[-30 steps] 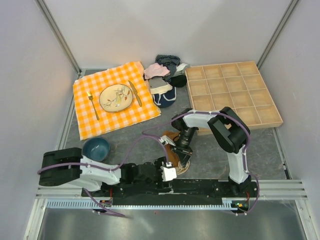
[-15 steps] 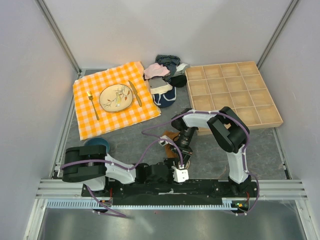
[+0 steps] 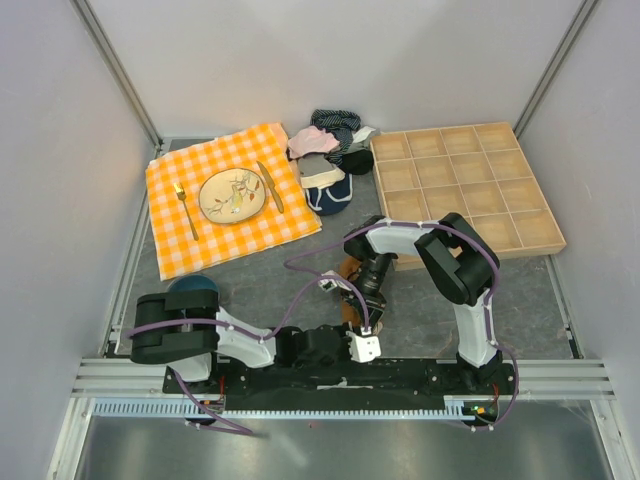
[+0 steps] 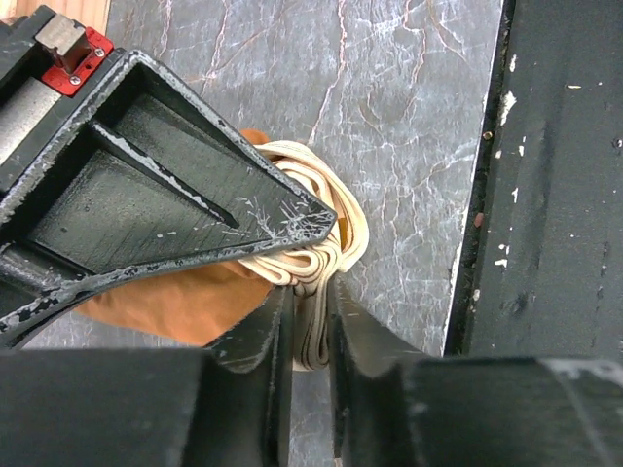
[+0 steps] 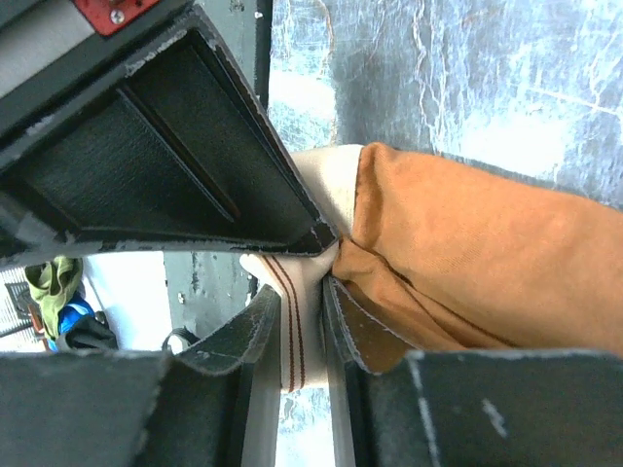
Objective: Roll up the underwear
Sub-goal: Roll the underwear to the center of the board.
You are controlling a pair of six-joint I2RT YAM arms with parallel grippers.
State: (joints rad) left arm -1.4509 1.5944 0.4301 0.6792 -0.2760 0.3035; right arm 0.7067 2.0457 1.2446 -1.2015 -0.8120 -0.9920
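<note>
The underwear (image 4: 165,304) is rust-brown with a cream striped waistband (image 4: 321,258), and lies bunched on the grey table close to the near edge. Both grippers hold that waistband from opposite sides. My left gripper (image 4: 310,297) is shut on a folded stack of it. The right gripper (image 5: 302,292) pinches a flat strip of it, with the brown fabric (image 5: 467,243) bulging to its right. In the top view the left gripper (image 3: 360,342) and the right gripper (image 3: 368,318) meet over the garment. They hide all but a brown edge of the underwear (image 3: 346,268).
A blue bowl (image 3: 192,290) sits half hidden behind the left arm. An orange checked cloth (image 3: 175,250) with a plate (image 3: 232,194) and cutlery lies at the back left. A heap of other garments (image 3: 325,160) and a wooden compartment tray (image 3: 465,185) stand behind. The black base rail (image 4: 555,195) runs just beside the underwear.
The left arm swung right along the near edge to the underwear, and its jaws closed on the waistband. The right gripper stayed on the garment, which is now more bunched.
</note>
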